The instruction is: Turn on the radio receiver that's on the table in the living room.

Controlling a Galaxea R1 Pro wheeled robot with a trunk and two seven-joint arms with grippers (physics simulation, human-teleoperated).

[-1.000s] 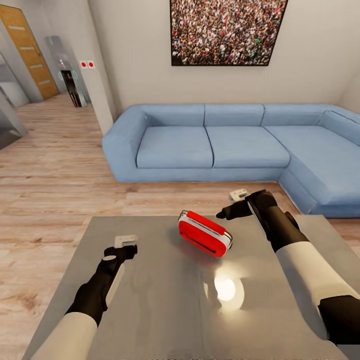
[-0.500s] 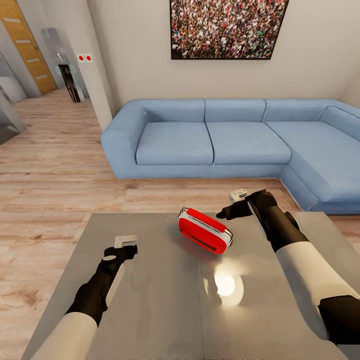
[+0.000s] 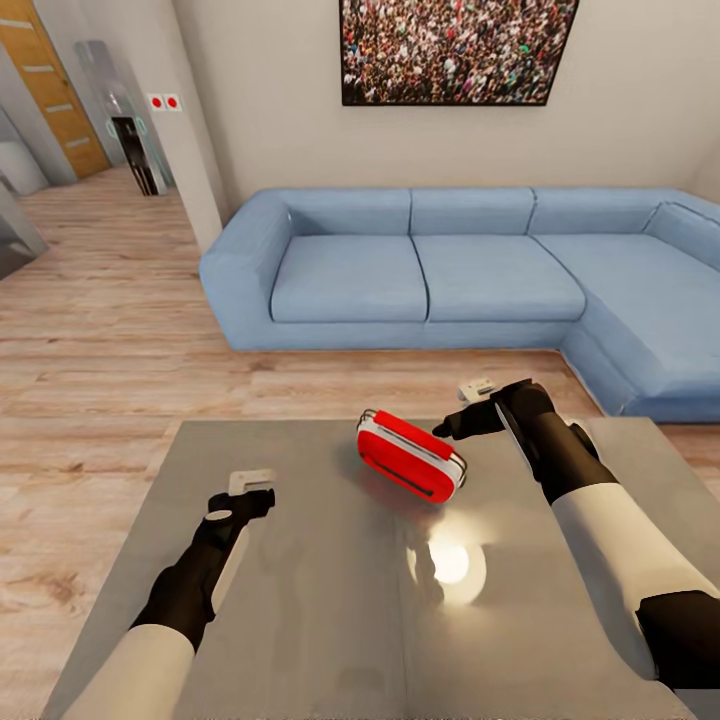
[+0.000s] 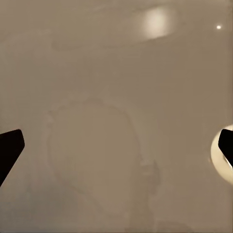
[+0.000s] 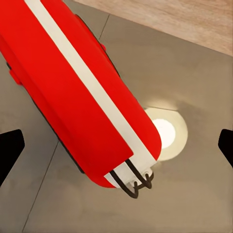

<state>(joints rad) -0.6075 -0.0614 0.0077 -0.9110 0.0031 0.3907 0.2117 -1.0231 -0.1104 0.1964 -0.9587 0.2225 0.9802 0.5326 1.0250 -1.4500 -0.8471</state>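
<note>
one radio receiver, red w/ white end panels, sits tilted on the table toward its far edge, roughly mid-width. dark slot on the front face, thin metal handle at one end. in the right wrist view the radio lies right under the cam w/ a white stripe down its length and the wire handle loops poking out.

2 grippers. right gripper hangs just beside the radio's right end, above the table's far edge, not touching afaict; its dark tips sit at opposite edges of the wrist pic, so spread wide. left gripper is well apart from the radio over the table's left part, tips also spread wide, nothing between them, just glossy grey top.

1 bright lamp reflection on the table near the radio. beyond: 1 blue corner sofa, 1 crowd picture on the white wall, light wood floor.
</note>
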